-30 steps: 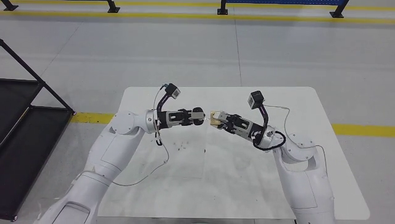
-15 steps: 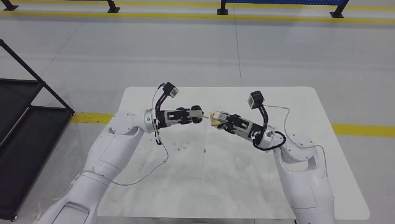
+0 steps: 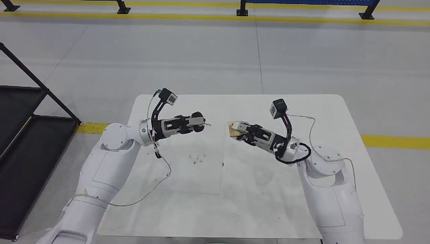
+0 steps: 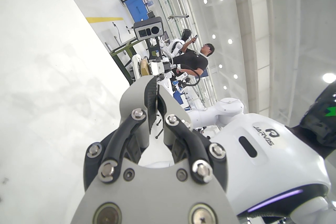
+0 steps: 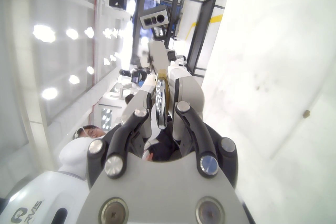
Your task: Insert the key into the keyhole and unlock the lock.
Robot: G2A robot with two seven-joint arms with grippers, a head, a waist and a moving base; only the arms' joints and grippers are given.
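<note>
The right tool grips a brass padlock with silver shackle above the white desk. Facing it, apart, the left tool is pinched closed; I cannot tell what it holds.

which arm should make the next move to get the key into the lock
Left. The left gripper pinches what looks like the key, aimed at the lock with a gap between. The right gripper is clamped on the lock, so it can just hold.
</note>
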